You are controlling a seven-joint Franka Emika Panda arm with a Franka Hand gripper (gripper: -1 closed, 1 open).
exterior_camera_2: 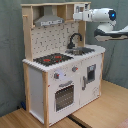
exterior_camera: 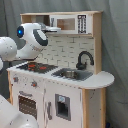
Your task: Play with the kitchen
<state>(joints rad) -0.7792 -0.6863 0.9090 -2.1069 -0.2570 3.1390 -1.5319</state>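
The kitchen [exterior_camera: 60, 95] [exterior_camera_2: 60, 75] is a tall white and light-wood toy unit, seen in both exterior views. Its black stovetop [exterior_camera: 37, 66] [exterior_camera_2: 52, 59] has red rings, and beside it are a black faucet [exterior_camera: 84, 59] [exterior_camera_2: 74, 40] and a sink [exterior_camera: 70, 74] [exterior_camera_2: 80, 50]. A grey hood [exterior_camera_2: 49, 21] hangs above the stove. The oven door [exterior_camera: 27, 105] [exterior_camera_2: 64, 97] is shut. My gripper [exterior_camera: 53, 29] [exterior_camera_2: 77, 15] is held up at the small microwave [exterior_camera: 70, 23] on the top shelf, at its front.
My white arm [exterior_camera: 30, 40] [exterior_camera_2: 107, 22] reaches in from the front of the kitchen. The kitchen stands on a wooden floor [exterior_camera_2: 100, 112] against a grey curtain [exterior_camera: 115, 50]. Knobs [exterior_camera_2: 57, 75] sit above the oven door.
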